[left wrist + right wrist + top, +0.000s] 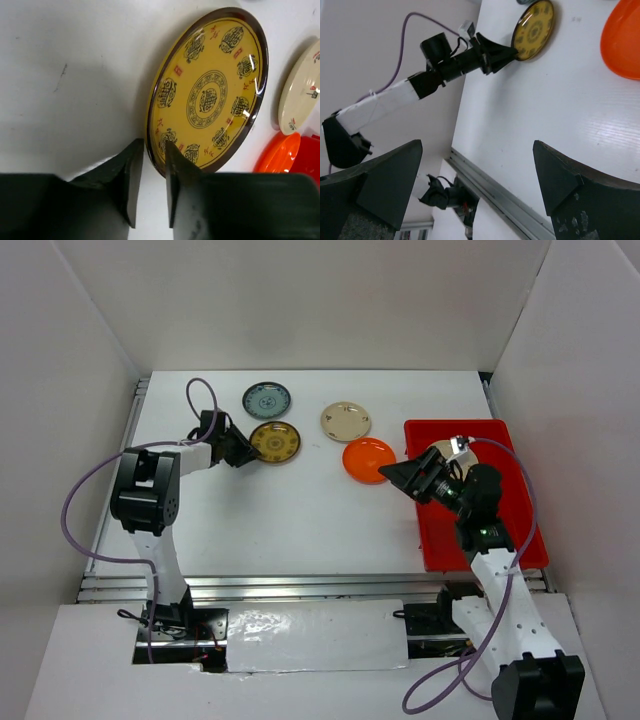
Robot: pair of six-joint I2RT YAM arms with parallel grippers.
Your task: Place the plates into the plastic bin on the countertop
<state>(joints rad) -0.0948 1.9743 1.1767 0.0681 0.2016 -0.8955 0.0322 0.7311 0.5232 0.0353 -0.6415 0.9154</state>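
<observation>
The brown-and-gold plate point(275, 442) lies on the white countertop point(300, 530). My left gripper point(250, 451) is closed to a narrow gap on its near rim; in the left wrist view the gripper point(153, 143) has one finger over the plate point(210, 92) and one outside it. The teal-blue plate point(267, 399), a cream plate point(346, 421) and an orange plate point(368, 459) also lie on the countertop. My right gripper point(396, 474) is wide open and empty between the orange plate and the red plastic bin point(500, 440). A pale plate point(441, 451) in the bin is partly hidden by my right arm.
White walls stand round the countertop. A metal rail point(300, 587) runs along its near edge. The right wrist view shows my open right gripper point(477, 145), the left arm point(445, 65), the brown-and-gold plate point(534, 30) and the orange plate point(622, 42).
</observation>
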